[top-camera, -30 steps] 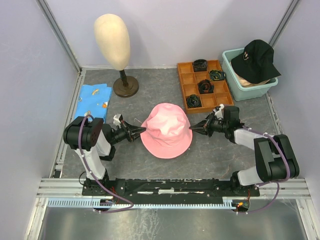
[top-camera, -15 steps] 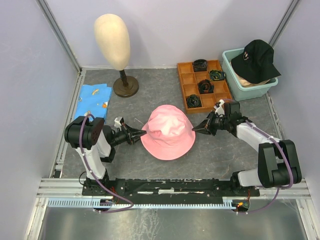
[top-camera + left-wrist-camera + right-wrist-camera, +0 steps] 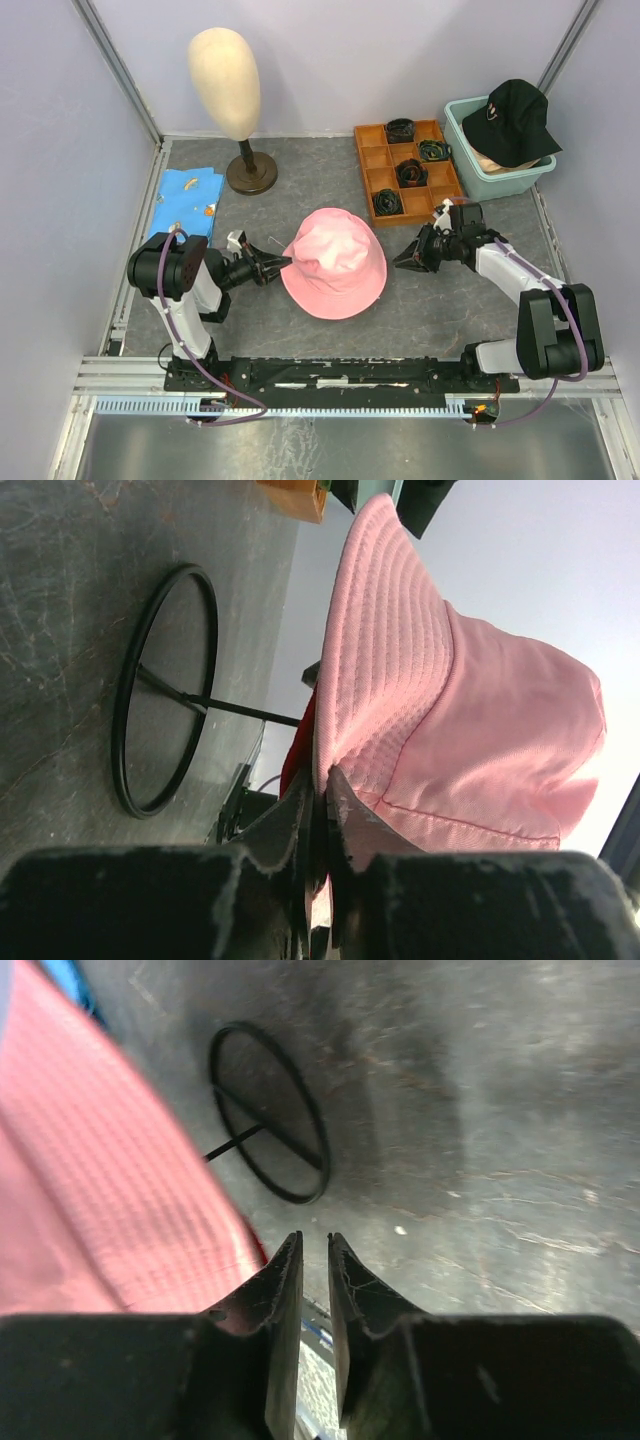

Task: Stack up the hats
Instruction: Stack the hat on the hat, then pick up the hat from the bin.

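The pink bucket hat sits on a black wire stand above the grey table between my two arms. At its left edge my left gripper is shut on the brim. In the left wrist view the brim runs down between the fingertips, and a red edge shows beneath it. Right of the hat my right gripper stands apart from the brim; its jaws are slightly parted with nothing between them. The black cap with a pale logo rests on the teal tub, with tan fabric under it.
A cream mannequin head on a brown stand is at the back left, with a blue cloth in front of it. An orange compartment tray holds dark coiled items. The stand's black wire ring lies on the table under the hat.
My right gripper has let go of the pink hat's brim, parted its jaws and drawn back to the right. The left gripper has stayed at the brim.
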Controlling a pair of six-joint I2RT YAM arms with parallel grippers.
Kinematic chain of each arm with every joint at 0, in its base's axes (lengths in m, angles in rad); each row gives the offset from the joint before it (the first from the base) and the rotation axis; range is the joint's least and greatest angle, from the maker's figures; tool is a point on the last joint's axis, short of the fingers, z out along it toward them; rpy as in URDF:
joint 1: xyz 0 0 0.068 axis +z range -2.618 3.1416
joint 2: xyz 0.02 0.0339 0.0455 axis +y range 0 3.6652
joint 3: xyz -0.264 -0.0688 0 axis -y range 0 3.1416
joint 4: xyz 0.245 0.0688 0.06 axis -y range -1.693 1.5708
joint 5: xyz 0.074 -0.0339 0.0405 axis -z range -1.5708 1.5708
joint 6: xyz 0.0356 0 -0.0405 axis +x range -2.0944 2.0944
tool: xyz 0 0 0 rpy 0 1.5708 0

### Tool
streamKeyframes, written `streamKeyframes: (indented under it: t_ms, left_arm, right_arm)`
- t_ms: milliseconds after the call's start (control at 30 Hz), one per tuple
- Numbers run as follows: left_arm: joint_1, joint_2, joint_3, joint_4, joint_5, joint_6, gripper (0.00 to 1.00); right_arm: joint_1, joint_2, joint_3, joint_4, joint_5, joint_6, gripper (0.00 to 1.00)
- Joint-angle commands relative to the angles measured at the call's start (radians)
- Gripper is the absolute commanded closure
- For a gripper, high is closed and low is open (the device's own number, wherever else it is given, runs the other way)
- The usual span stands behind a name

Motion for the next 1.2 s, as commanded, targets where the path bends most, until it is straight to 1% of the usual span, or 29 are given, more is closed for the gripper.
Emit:
streamKeyframes:
  t_ms: [0,33,100,267,467,633,733,833,900,933,1000,1067,1100,1167]
  left_arm:
    - [0.007,-0.009,0.029,0.188,-0.028,-0.004,0.86]
    - [0.007,-0.012,0.033,0.188,-0.030,-0.005,0.85]
    - [0.007,-0.017,0.036,0.189,-0.038,-0.004,0.79]
    - [0.006,-0.028,0.037,0.190,-0.046,-0.010,0.61]
    - [0.014,-0.036,-0.003,0.187,-0.072,0.001,0.46]
    - [0.048,-0.056,-0.033,0.177,-0.109,0.013,0.41]
    - [0.090,-0.095,-0.029,0.101,-0.109,0.053,0.40]
    - [0.135,-0.164,-0.006,-0.062,-0.100,0.136,0.40]
    - [0.156,-0.243,0.028,-0.242,-0.100,0.220,0.40]
    - [0.162,-0.287,0.060,-0.345,-0.099,0.274,0.40]
    - [0.173,-0.386,0.155,-0.616,-0.124,0.409,0.39]
    - [0.182,-0.476,0.269,-0.938,-0.184,0.572,0.38]
    - [0.185,-0.507,0.316,-1.055,-0.219,0.634,0.37]
    - [0.194,-0.543,0.386,-1.171,-0.258,0.685,0.37]
  right_arm:
    - [-0.002,-0.027,0.044,-0.085,0.098,-0.054,0.74]
    - [-0.001,-0.030,0.049,-0.090,0.100,-0.054,0.70]
    - [-0.001,-0.034,0.058,-0.101,0.102,-0.055,0.67]
    - [-0.001,-0.047,0.062,-0.116,0.112,-0.054,0.67]
    - [-0.002,-0.056,0.066,-0.115,0.114,-0.044,0.66]
    - [-0.001,-0.073,0.083,-0.130,0.121,-0.039,0.66]
    - [-0.001,-0.084,0.098,-0.149,0.136,-0.044,0.66]
    - [-0.002,-0.084,0.120,-0.176,0.148,-0.052,0.66]
    - [-0.001,-0.086,0.155,-0.206,0.165,-0.067,0.66]
    - [-0.001,-0.087,0.180,-0.225,0.176,-0.075,0.66]
    - [-0.003,-0.084,0.266,-0.266,0.206,-0.093,0.65]
    - [-0.007,-0.067,0.364,-0.318,0.247,-0.120,0.63]
    - [-0.010,-0.052,0.419,-0.341,0.274,-0.138,0.62]
    - [-0.021,-0.014,0.539,-0.387,0.325,-0.167,0.60]
